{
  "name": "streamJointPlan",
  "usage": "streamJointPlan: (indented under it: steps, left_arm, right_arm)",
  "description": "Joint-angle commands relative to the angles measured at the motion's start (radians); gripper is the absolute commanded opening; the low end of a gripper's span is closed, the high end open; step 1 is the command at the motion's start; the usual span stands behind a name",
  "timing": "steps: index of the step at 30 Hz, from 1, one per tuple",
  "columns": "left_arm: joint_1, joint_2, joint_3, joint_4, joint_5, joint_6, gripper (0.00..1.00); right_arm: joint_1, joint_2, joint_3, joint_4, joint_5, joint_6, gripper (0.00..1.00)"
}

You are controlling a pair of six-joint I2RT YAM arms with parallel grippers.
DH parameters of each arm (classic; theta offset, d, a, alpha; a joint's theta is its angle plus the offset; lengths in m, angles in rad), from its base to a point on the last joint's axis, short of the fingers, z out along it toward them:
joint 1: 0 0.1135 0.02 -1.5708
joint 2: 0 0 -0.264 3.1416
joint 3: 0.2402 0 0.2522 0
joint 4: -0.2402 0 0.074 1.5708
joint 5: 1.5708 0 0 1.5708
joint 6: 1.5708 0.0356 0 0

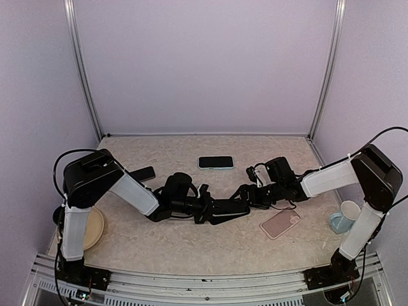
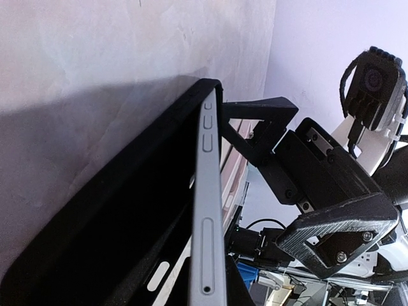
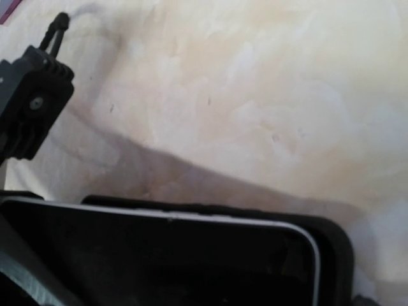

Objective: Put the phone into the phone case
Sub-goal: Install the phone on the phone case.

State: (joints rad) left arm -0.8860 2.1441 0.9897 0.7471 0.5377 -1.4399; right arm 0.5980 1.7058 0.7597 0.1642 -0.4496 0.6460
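Top view: left gripper clamped on the black case just left of the pink case. The right gripper has its jaws wide apart at the black case's end, and a blue-edged phone and a dark phone lie behind-left. Left wrist shows the silver-edged phone partly seated in the black case, a right finger touching its corner. Right wrist: that phone's corner inside the case rim; three phones and two cases in all.

A table with a pale, beige marbled top fills the booth. Behind the table stands a plain lilac-white back wall, with matching side walls flanking it. Metal posts rise from its far corners. An aluminium rail runs along its near edge. The light is soft and even.
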Motion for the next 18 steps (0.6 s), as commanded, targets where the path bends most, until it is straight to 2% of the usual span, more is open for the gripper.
streamJointPlan:
  steps: [1,8,18]
  left_arm:
    - [-0.017,0.056,0.025,-0.025,0.018,0.011,0.00]
    - [-0.019,0.097,0.047,-0.083,-0.004,0.085,0.00]
    - [-0.017,0.148,0.027,-0.028,-0.001,0.034,0.00]
  right_arm:
    - [0.051,0.022,-0.021,-0.025,-0.049,0.025,1.00]
    - [0.074,0.044,-0.019,-0.010,-0.068,0.033,1.00]
    - [0.093,0.051,-0.009,-0.008,-0.078,0.039,1.00]
